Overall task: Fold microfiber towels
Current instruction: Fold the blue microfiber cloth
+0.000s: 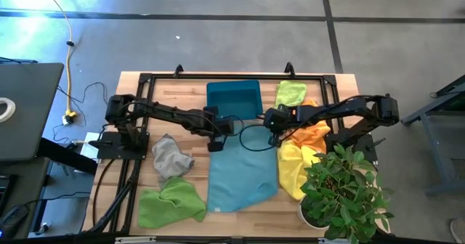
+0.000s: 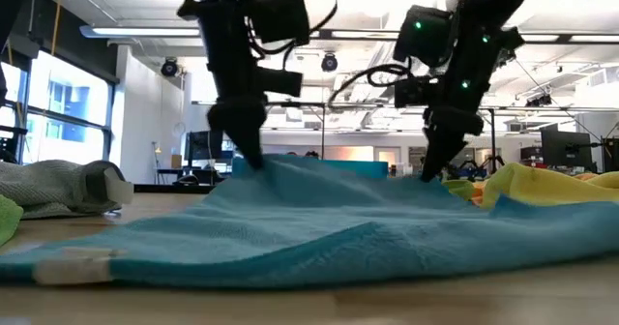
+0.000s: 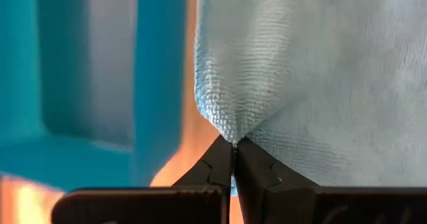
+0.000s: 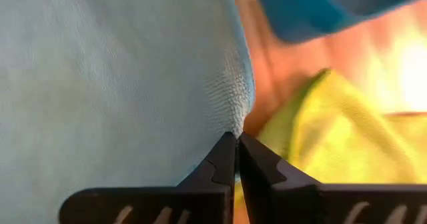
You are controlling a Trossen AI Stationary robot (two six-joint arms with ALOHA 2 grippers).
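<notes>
A light blue microfiber towel [image 1: 240, 177] lies spread on the middle of the table; in the low view its far edge [image 2: 338, 175] rises off the wood while its near part rests flat. My left gripper [image 1: 216, 147] is shut on the towel's far left corner and my right gripper [image 1: 275, 144] on its far right corner. A grey towel [image 1: 171, 157] and a lime green towel [image 1: 171, 203] lie crumpled at the left. A yellow towel [image 1: 292, 170] and an orange towel [image 1: 312, 136] lie heaped at the right, and another lime green towel [image 1: 290, 93] lies at the far edge. My left gripper pinches the blue towel's far left corner [image 3: 230, 132] between its two fingertips, coming steeply from above. The corner is lifted and puckered at the tips; the cloth slopes down from it to the table. My right gripper pinches the towel's far right corner [image 4: 235, 127] between its fingertips, also slanting down from above. That corner is raised off the table, and the cloth falls away toward the near edge.
A teal plastic bin [image 1: 234, 99] stands just beyond the grippers at the far middle. A potted plant [image 1: 343, 193] fills the near right corner. A black frame [image 1: 145, 80] runs along the table's far and left sides.
</notes>
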